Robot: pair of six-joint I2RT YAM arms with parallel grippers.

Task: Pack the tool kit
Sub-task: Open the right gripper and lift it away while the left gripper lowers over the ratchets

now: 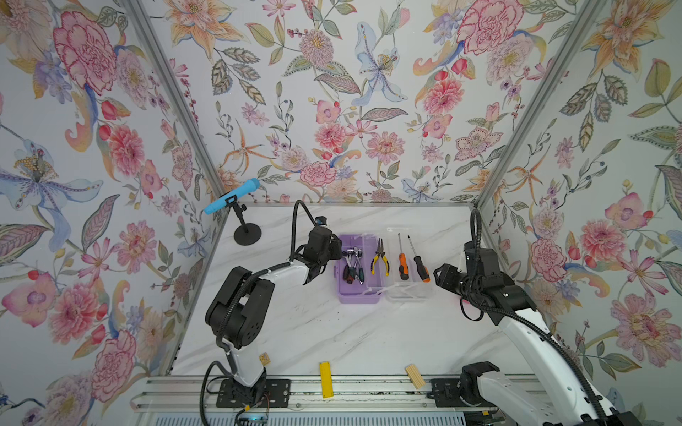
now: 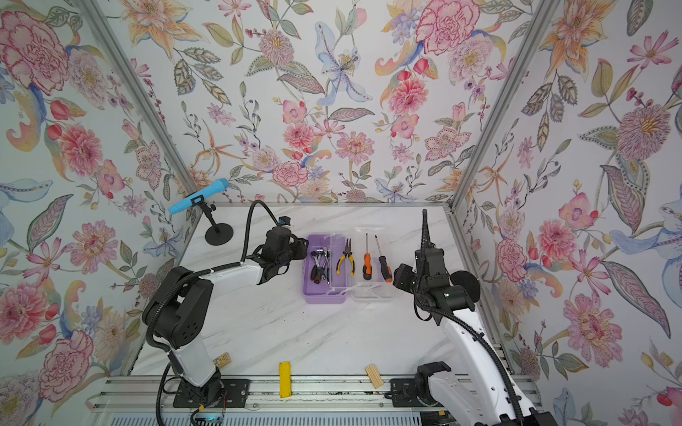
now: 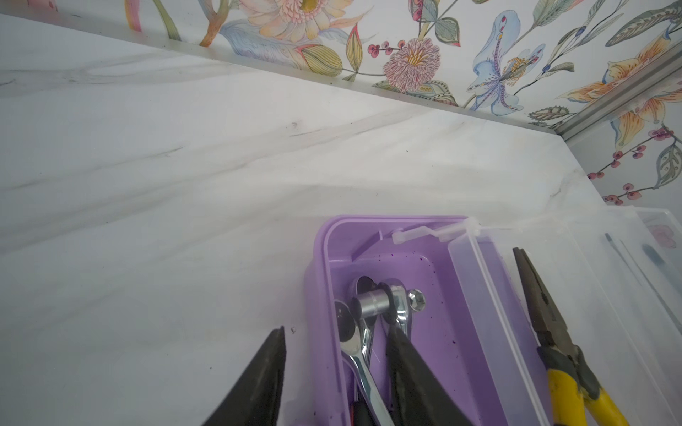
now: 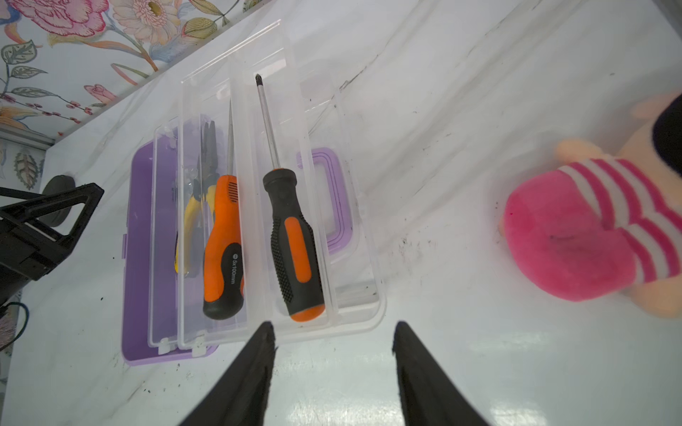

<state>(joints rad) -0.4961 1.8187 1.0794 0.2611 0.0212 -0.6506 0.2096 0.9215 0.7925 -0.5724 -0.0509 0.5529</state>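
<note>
White marble-pattern tabletop (image 1: 369, 332), enclosed by floral-papered walls (image 1: 332, 110).

Item: small rectangular plastic tool kit case toward the back centre. Its lilac base (image 1: 360, 297) is open, with the clear lid (image 1: 409, 293) folded out to its right.

Contents:
- chrome ratchet (image 1: 353, 258) with sockets, in the base's left part
- yellow-handled pliers (image 1: 379, 250), on a clear tray over the base's right part
- orange-handled screwdriver (image 1: 403, 267) and black-handled screwdriver (image 1: 420, 267), side by side in the clear section, tips toward the back wall

Left gripper (image 3: 336, 332): jaws spread, still above the table, just left of the base, neither finger inside it yet.

Right gripper (image 4: 335, 324): jaws spread, nothing between them, just beside the lid's right edge.

Also present:
- blue microphone on a black stand (image 1: 231, 196)
- flat yellow bar (image 1: 325, 379)
- small wooden block (image 1: 414, 376)
- pink plush toy (image 4: 590, 228)
</note>
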